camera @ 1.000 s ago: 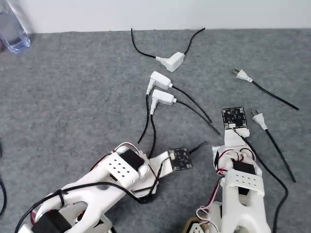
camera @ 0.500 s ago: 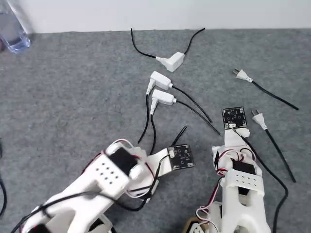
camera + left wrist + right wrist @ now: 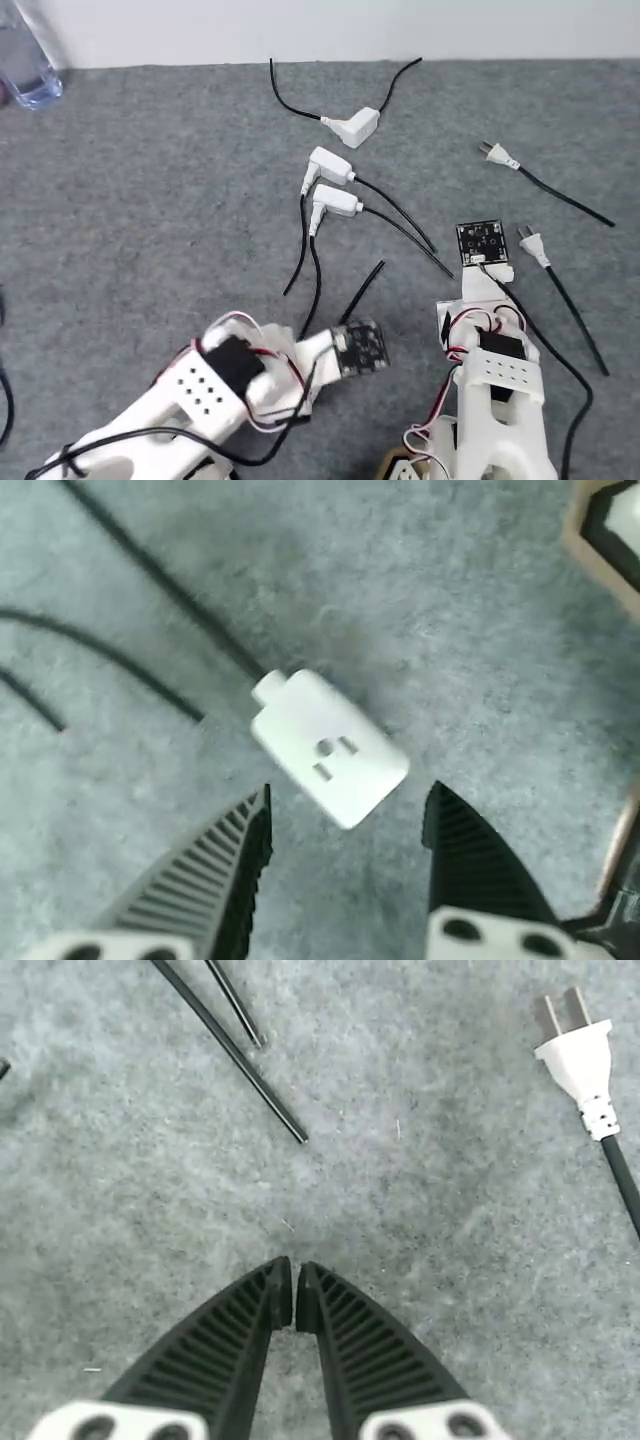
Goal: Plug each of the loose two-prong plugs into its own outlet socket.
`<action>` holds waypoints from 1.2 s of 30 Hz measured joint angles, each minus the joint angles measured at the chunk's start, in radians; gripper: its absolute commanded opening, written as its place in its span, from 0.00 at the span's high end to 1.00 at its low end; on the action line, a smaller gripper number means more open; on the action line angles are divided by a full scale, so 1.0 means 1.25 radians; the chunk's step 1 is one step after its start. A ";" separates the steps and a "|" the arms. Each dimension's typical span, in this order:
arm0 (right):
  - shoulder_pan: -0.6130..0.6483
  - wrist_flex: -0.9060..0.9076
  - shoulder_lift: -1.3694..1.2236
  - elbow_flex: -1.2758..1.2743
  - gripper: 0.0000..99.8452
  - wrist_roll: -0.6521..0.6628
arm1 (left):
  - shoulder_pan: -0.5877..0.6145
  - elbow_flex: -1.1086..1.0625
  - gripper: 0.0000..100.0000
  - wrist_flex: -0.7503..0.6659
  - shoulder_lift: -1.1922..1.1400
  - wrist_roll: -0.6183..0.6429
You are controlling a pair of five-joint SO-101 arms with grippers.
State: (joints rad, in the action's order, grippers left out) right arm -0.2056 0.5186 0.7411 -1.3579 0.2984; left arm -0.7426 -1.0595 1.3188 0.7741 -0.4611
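Left gripper (image 3: 350,805) has its fingers spread wide, one on each side of a white socket (image 3: 330,748) and not touching it. The socket's lying flat on the grey carpet (image 3: 480,600), slots facing up, with its black cord (image 3: 150,575) running off from the far end. Right gripper (image 3: 294,1295) is pinched nearly shut with nothing in it. A loose white plug (image 3: 577,1055) lies near it on the carpet, prongs pointing away. Another plug (image 3: 497,153) sits farther back, well apart.
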 measured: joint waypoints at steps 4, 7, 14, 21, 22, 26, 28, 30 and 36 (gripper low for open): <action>0.000 0.000 0.000 0.000 0.99 0.000 | -0.049 -0.006 0.77 -0.063 -0.045 0.044; 0.000 0.000 0.000 0.000 0.99 0.000 | -0.055 -0.015 0.77 -0.118 -0.103 0.055; 0.000 0.000 0.000 0.000 0.99 0.000 | -0.044 -0.015 0.77 -0.218 -0.269 0.055; 0.000 0.000 0.000 0.000 0.99 0.000 | 0.096 -0.031 0.77 -0.217 -0.322 -0.039; 0.000 0.000 0.000 0.000 0.99 0.000 | 0.126 -0.029 0.77 -0.221 -0.320 -0.050; 0.000 0.000 0.000 0.000 0.99 0.000 | 0.198 -0.041 0.77 -0.205 -0.317 -0.115; 0.000 0.000 0.000 0.000 0.99 0.000 | 0.216 -0.053 0.77 -0.203 -0.308 -0.142; 0.000 0.000 0.000 0.000 0.99 0.000 | 0.236 -0.055 0.77 -0.198 -0.300 -0.162; 0.000 0.000 0.000 0.000 0.99 0.000 | 0.302 -0.055 0.77 -0.195 -0.255 -0.225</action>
State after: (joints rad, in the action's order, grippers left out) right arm -0.2056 0.5186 0.7411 -1.3579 0.2984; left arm -0.3652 -1.1285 1.0748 0.4549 -0.7419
